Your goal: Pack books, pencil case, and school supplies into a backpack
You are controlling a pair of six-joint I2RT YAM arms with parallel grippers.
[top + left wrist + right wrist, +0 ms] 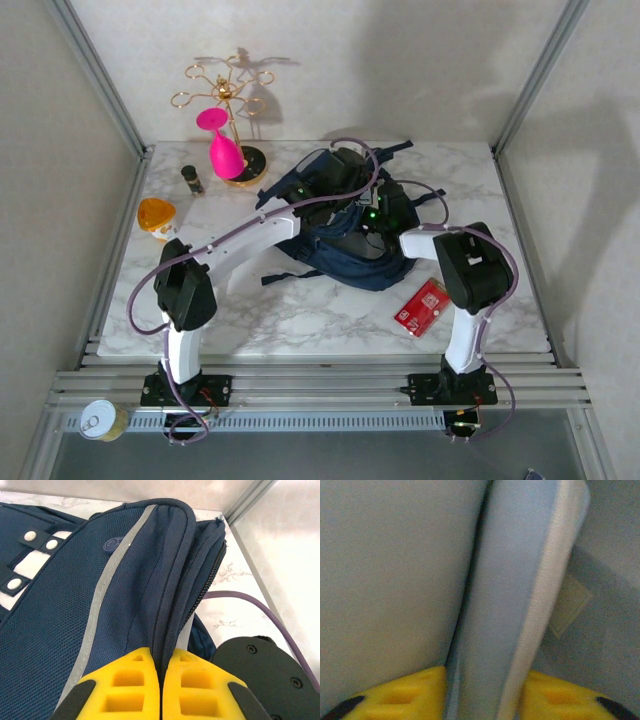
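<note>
My left gripper (160,655) is pinched shut on the backpack (60,620) at its zip edge; my right gripper (485,675), inside the backpack, straddles a flat grey-blue slab (490,605) pointing straight ahead, clamped or loose I can't tell.

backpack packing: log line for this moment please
left end effector: shut on backpack edge | right end effector: straddles flat grey-blue item, grip unclear | red packet: on table

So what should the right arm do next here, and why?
Probably ease the right gripper back out of the backpack, jaws open. Its fingers flank a flat grey-blue item, likely the pencil case, inside; the left gripper pinches the backpack's edge, and the red packet lies on the table.
</note>
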